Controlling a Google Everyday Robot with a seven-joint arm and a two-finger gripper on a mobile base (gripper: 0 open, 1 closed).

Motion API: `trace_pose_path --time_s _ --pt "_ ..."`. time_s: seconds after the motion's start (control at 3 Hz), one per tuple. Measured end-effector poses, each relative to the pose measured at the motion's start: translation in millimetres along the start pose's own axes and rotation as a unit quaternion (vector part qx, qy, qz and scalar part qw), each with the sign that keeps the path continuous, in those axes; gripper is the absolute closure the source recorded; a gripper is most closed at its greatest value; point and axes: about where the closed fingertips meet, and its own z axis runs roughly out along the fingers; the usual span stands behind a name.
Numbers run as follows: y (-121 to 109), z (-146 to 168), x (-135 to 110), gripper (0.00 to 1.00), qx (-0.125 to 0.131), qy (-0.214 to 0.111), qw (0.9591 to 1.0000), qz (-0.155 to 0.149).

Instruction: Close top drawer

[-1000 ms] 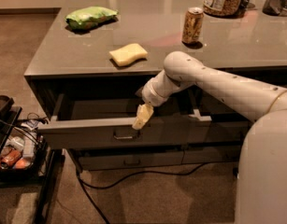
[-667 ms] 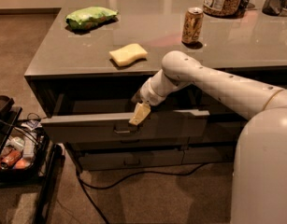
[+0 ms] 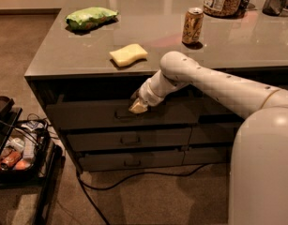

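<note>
Top drawer [image 3: 87, 116] directly beneath the tabletop [image 3: 64, 55] front edge, above two slimmer drawers [image 3: 96, 138], and seemingly almost pushed home. The gripper [image 3: 138, 107] rests against the front panel just right of the central bar pull [image 3: 122, 113]; whether its jaws are released or clenched cannot be told. The drawer is judged rigid, moderately heavy and free only along its runners. No grasp is needed: a flat push near the centre should avoid skewing it.
</note>
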Motion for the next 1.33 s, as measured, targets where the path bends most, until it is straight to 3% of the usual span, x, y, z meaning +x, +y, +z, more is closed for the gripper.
trace_pose_path --time_s 0.33,0.67,1.0,1.33 --pt "0.0 0.0 0.0 0.33 0.0 0.0 1.0 0.0" --pt "0.1 0.1 0.0 0.09 0.0 0.0 1.0 0.0" --pt "0.4 1.0 -0.9 0.0 -0.001 0.002 1.0 -0.002" --pt "4.8 -6.1 -9.7 0.0 0.003 0.015 0.9998 -0.012"
